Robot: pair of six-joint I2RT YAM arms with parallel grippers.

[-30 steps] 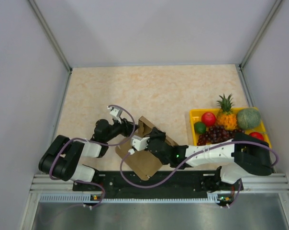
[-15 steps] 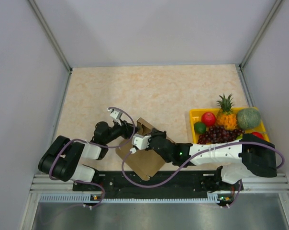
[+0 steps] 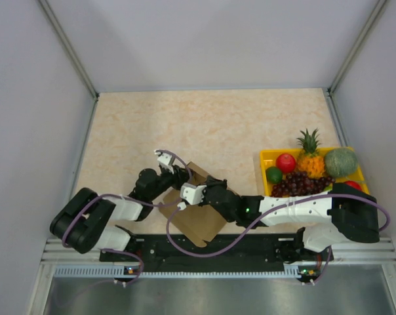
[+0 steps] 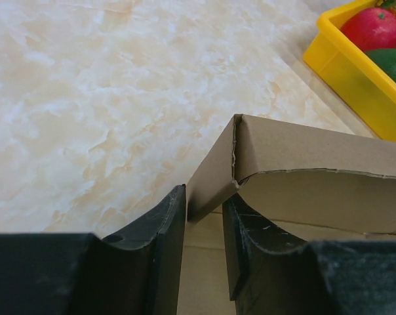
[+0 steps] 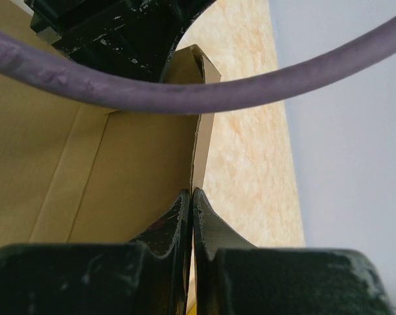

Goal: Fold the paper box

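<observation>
- Paper box [image 3: 199, 216]: a plain brown kraft cardboard sheet, partly raised into walls, lying on the near middle of the table between the two arms. Its flat panel points toward the arm bases, and its raised end lies at the far side.
- Left gripper [image 3: 172, 172]: reaches in from the left to the far raised end of the paper box. In the left wrist view, the gripper [image 4: 204, 205] has its two black fingers [image 4: 164, 226] set narrow, one on each side of an upright folded corner of the box [image 4: 303, 177]. The cardboard stands between the fingers, which have not yet closed on it.
- Right gripper [image 3: 189, 193]: reaches in from the right to the far raised edge of the box, just beside the left gripper. In the right wrist view, the gripper [image 5: 193, 195] has its fingertips pressed together on the thin edge of a standing panel [image 5: 99, 164].
- Purple cable [image 5: 185, 88]: arcs across the right wrist view, in front of the box.
- Beige marbled table top [image 3: 217, 121]: bears the box and the tray.
- Yellow plastic tray [image 3: 266, 157]: stands at the right edge of the table, well apart from the box. It holds a pineapple [image 3: 309, 157], a red apple [image 3: 286, 162], a green lime [image 3: 274, 174], dark grapes [image 3: 296, 184] and a grey-green melon [image 3: 341, 162].
</observation>
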